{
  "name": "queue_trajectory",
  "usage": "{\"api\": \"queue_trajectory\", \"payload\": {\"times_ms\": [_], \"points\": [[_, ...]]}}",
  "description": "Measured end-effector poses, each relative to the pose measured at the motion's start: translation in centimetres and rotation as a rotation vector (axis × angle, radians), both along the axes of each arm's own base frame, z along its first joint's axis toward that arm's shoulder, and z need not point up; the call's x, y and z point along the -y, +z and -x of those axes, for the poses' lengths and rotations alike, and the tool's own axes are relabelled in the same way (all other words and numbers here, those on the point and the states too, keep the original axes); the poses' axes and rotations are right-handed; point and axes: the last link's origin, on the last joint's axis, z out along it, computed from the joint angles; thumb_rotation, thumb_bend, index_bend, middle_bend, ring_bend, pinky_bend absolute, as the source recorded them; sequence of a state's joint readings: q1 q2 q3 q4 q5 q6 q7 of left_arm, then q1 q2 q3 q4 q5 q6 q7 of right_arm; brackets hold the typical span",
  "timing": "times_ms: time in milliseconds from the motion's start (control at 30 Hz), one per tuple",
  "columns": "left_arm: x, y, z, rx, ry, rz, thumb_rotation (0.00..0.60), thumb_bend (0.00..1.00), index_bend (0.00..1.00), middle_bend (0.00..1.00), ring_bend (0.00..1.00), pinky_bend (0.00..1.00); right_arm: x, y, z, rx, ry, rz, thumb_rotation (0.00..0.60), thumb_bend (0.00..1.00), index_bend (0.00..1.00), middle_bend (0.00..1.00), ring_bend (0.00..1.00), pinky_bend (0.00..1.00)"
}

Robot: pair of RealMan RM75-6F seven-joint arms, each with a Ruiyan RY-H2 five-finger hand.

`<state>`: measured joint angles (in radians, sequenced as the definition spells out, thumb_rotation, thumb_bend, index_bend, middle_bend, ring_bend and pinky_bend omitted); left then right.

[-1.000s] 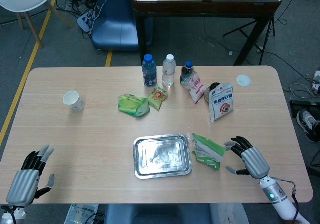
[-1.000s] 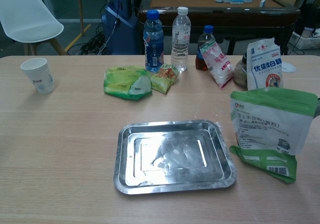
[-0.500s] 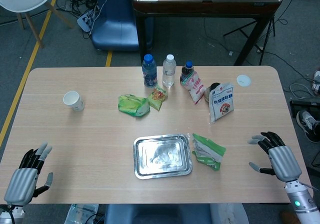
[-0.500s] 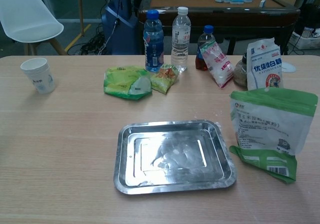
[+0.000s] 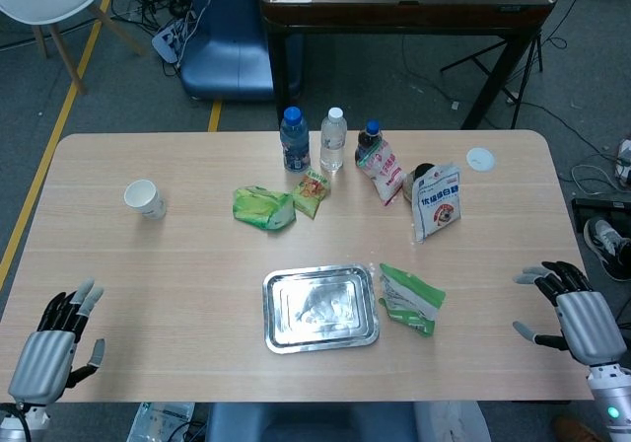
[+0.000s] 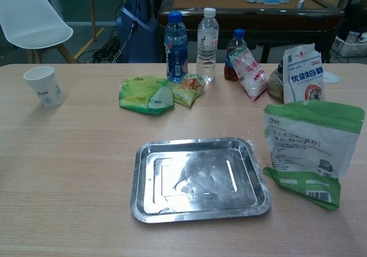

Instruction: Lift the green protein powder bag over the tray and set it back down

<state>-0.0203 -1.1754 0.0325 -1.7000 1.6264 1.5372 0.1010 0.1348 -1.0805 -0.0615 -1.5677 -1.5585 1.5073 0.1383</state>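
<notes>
**Both hands wide, bag standing by the tray**

Only the head view caught the hands: the left hand (image 5: pixel 47 348) sat at the counter's (image 5: pixel 177 294) near left corner, fingers spread, holding nothing. The chest view showed neither hand, but gave the close look. A paper cup (image 6: pixel 45 86) stood far left, with a green snack pack (image 6: pixel 145 94) and bottles (image 6: pixel 176 46) further back. The tray (image 6: pixel 199 178) lay centre. The green protein powder bag (image 6: pixel 309 151) stood upright just right of it. The right hand (image 5: pixel 580 319), open and empty, hung well apart at the right edge.
</notes>
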Motion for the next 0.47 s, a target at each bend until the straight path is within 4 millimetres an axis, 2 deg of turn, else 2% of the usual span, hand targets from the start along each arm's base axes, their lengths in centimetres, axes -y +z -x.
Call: {"api": "queue_trajectory", "payload": {"times_ms": [467], "points": [[0.1, 0.4, 0.8, -0.034, 0.020, -0.014, 0.600, 0.46, 0.05, 0.00, 0.06, 0.01, -0.3, -0.6, -1.8, -0.023, 0.071, -0.065, 0.600, 0.15, 0.32, 0.28, 0.16, 0.12]]}}
